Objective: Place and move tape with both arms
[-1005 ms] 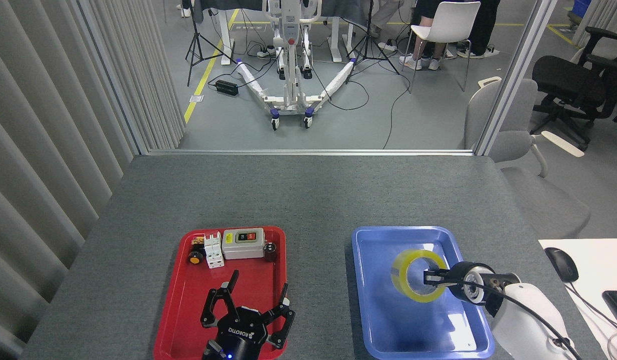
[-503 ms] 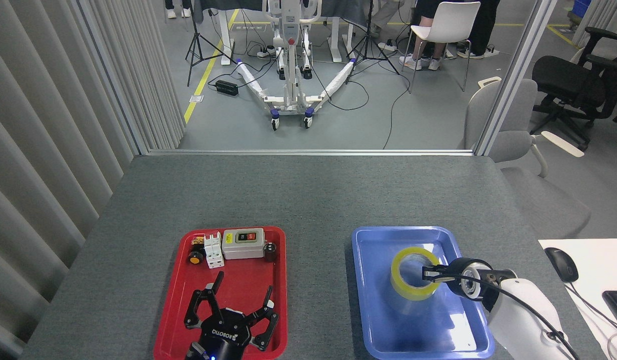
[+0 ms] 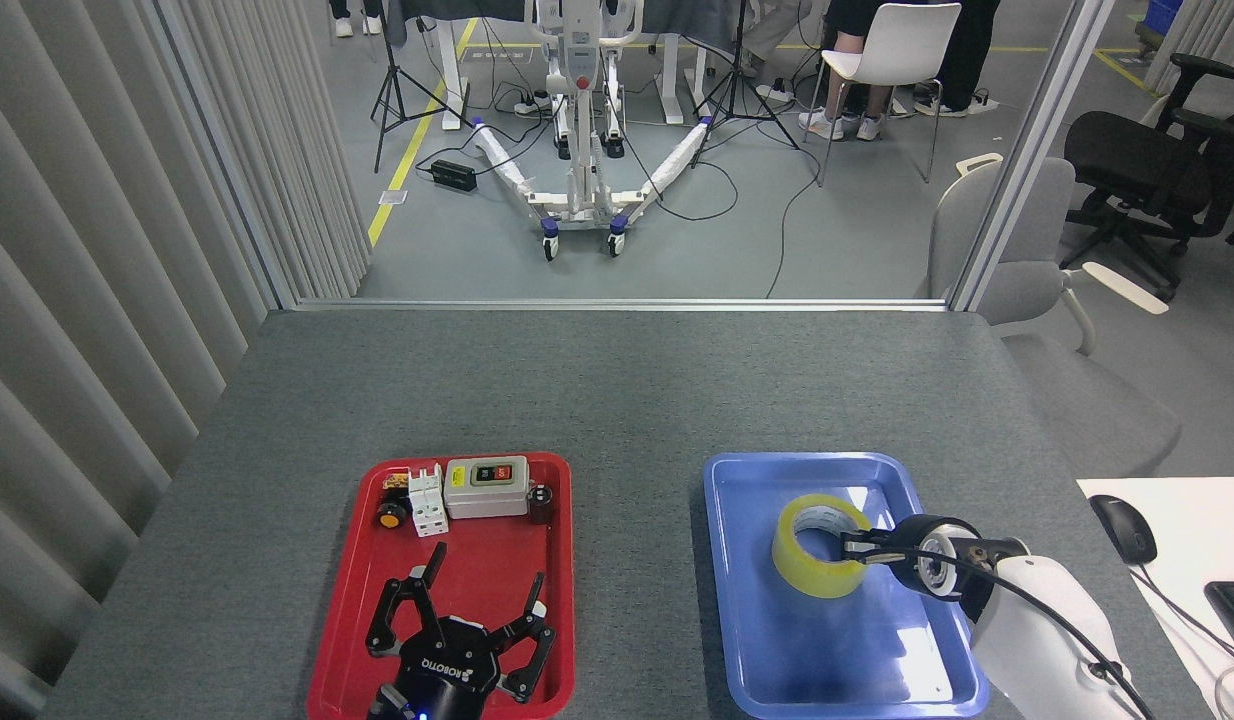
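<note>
Grey tabletop point(image 3: 617, 390): my right gripper point(image 3: 862, 548) pinches the tape point(image 3: 820, 546) by its rim in the blue tray point(image 3: 737, 600) for placing, left gripper point(image 3: 464, 630) splayed above the red tray point(image 3: 347, 610).

Your wide roll of translucent yellow packing tape point(image 3: 820, 546) with its pale inner core sits inside the blue plastic tray point(image 3: 757, 640), in the tray's far half toward 12 o'clock. It looks tilted, its open hole facing up and toward 1 o'clock. At the roll's 3 o'clock rim, your right arm's black tool point(image 3: 862, 548) has its fingers pinched over the wall of the roll, reaching into the hole.
</note>
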Controlling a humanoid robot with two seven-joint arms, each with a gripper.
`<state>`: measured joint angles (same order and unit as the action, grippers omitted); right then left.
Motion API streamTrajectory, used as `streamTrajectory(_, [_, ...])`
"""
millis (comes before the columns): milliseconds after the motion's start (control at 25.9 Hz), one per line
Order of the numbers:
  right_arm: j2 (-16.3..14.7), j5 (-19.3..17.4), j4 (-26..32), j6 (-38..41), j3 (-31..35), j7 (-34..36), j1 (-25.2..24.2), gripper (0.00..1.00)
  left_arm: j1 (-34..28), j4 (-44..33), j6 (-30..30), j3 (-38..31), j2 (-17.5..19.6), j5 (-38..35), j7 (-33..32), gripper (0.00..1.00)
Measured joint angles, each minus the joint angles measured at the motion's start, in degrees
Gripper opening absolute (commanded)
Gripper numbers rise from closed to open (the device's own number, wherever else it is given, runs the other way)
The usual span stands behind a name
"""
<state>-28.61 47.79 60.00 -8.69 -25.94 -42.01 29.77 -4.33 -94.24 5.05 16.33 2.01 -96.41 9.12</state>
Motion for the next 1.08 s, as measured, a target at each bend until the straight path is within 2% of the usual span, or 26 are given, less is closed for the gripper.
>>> streamTrajectory(116, [0.39, 1.18, 1.01, -0.01, 0.33, 0.93, 0.00, 0.44, 0.00, 0.08, 0.05, -0.10, -0.02, 0.06, 0.03, 1.00])
streamTrajectory(232, [0.62, 3.00, 3.51, 0.08, 0.53, 3.71, -0.21, 0.53, 0.05, 0.25, 0.12, -0.15, -0.05, 0.56, 0.03, 1.00])
streamTrajectory(387, [0.79, 8.30, 7.75, 0.24, 2.86, 10.13, -1.68, 0.63, 0.09, 0.35, 0.15, -0.16, -0.12, 1.38, 0.03, 1.00])
streamTrajectory(541, [1.81, 15.85, 13.50, 3.03, 10.22, 18.26, -8.24, 0.72, 0.17, 0.30, 0.15, -0.16, -0.35, 1.61, 0.03, 1.00])
streamTrajectory(619, [3.60, 19.89, 15.94, 6.32, 15.24, 23.34, -11.96, 0.78, 0.25, 0.26, 0.15, -0.16, -0.51, 1.65, 0.03, 1.00])
streamTrajectory(773, [7.97, 26.83, 19.23, 12.32, 24.36, 33.15, -18.81, 0.81, 0.38, 0.27, 0.25, -0.16, -0.65, 1.67, -0.01, 1.00])
streamTrajectory(889, [11.45, 31.69, 21.24, 14.07, 28.84, 39.56, -23.03, 0.98, 0.48, 0.36, 0.32, -0.16, -0.74, 1.72, -0.07, 1.00])
streamTrajectory(966, [12.98, 34.01, 23.22, 14.47, 30.64, 43.76, -25.78, 0.99, 0.52, 0.41, 0.37, -0.13, -0.78, 1.83, -0.08, 1.00])
streamTrajectory(1082, [13.59, 35.34, 26.18, 14.79, 31.50, 48.70, -29.58, 1.00, 0.54, 0.45, 0.40, -0.05, -0.84, 2.48, -0.08, 1.00])
